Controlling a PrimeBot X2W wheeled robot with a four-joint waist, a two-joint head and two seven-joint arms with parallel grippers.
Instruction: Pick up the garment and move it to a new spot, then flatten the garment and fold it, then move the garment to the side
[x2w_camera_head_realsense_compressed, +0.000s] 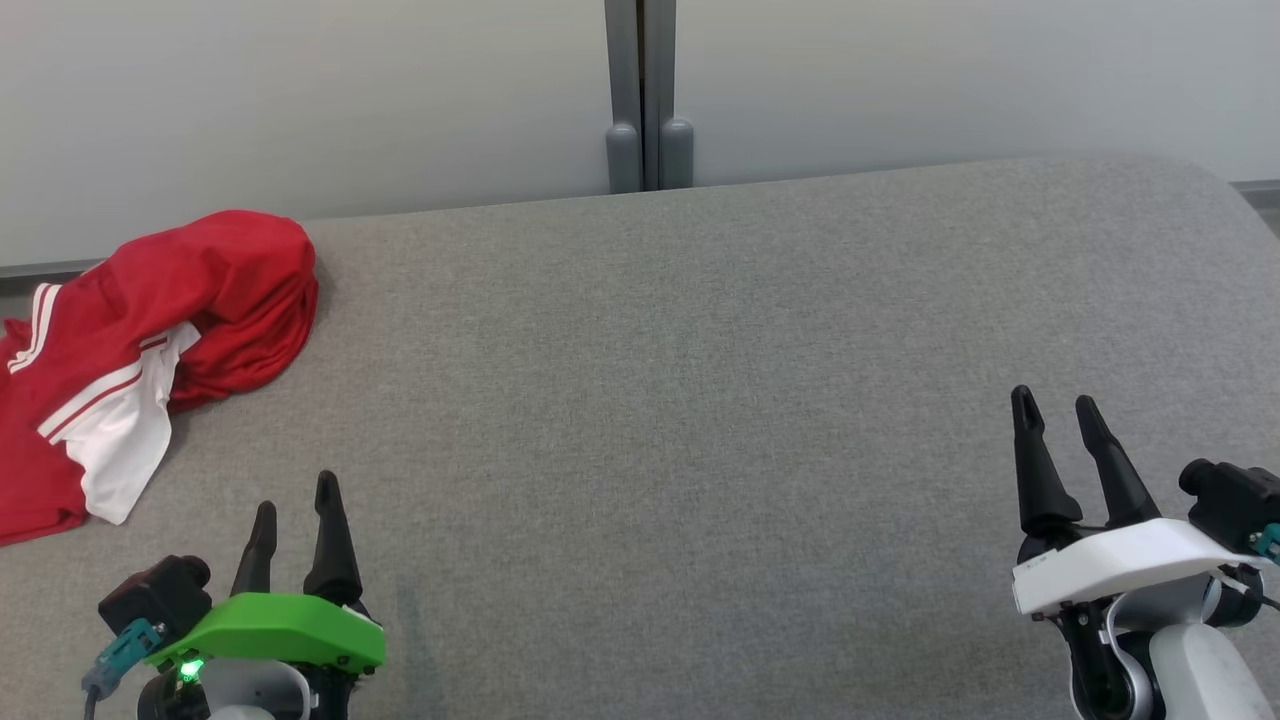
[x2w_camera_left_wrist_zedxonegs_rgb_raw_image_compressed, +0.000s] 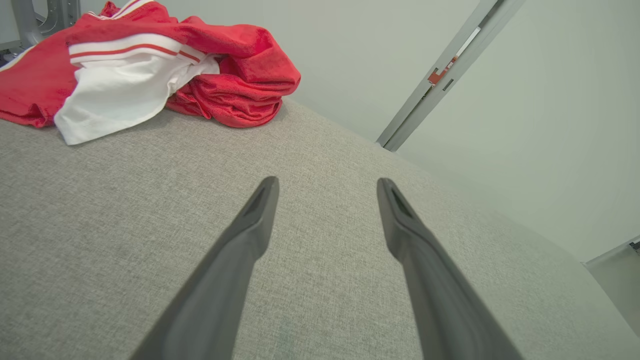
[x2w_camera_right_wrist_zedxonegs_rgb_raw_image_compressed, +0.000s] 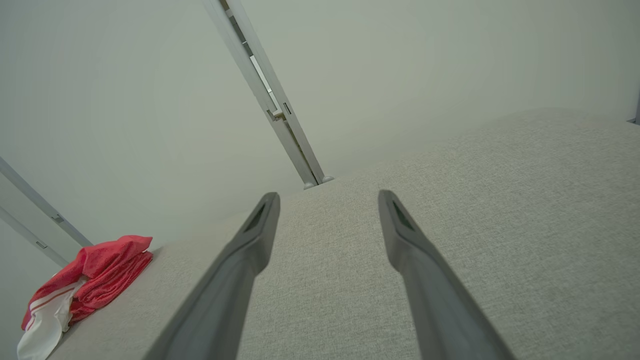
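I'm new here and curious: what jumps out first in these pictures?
The bright red garment with white stripes, bunched up at the far left edge of the grey table, grabs the eye. Next come the left gripper, green-capped at the lower left, and the right gripper, white-capped at the lower right, both with jaws open and empty.

No readable text, labels or numbers anywhere.

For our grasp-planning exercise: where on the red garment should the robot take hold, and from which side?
Probably the garment by its raised bunch at the right end, approached from above by the nearer, open left gripper. That bunch stands off the grey surface, offering folds to pinch; the white panel lies flat.
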